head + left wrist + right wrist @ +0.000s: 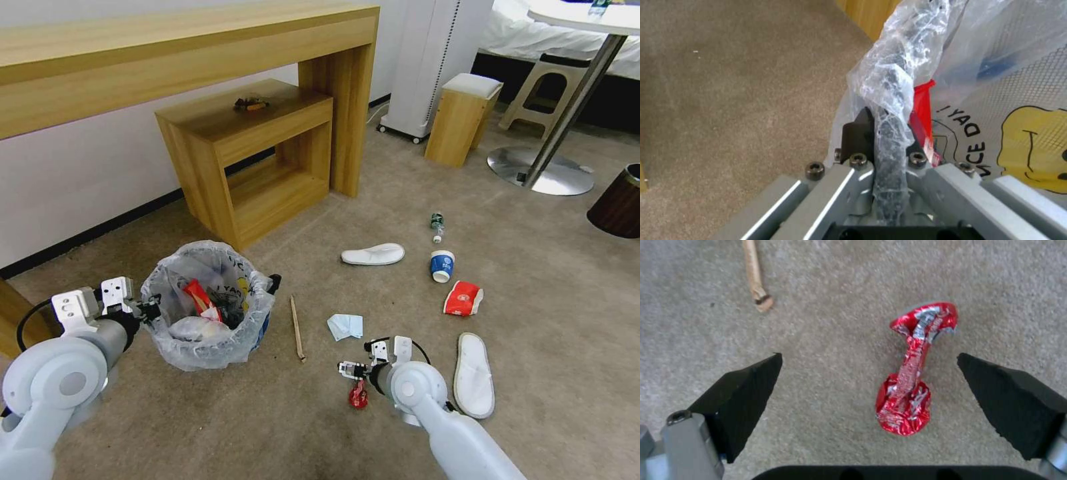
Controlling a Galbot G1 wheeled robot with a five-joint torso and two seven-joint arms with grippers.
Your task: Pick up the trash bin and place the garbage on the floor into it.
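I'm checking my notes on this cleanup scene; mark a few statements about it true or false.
1. The left gripper is shut on the trash bin rim. True.
2. The right gripper has its fingers closed on the crushed can. False: they are open, one on each side of the can lying on the carpet.
3. A red wrapper is inside the bin. True.
4. The blue cup is in the bin. False: it lies on the carpet.
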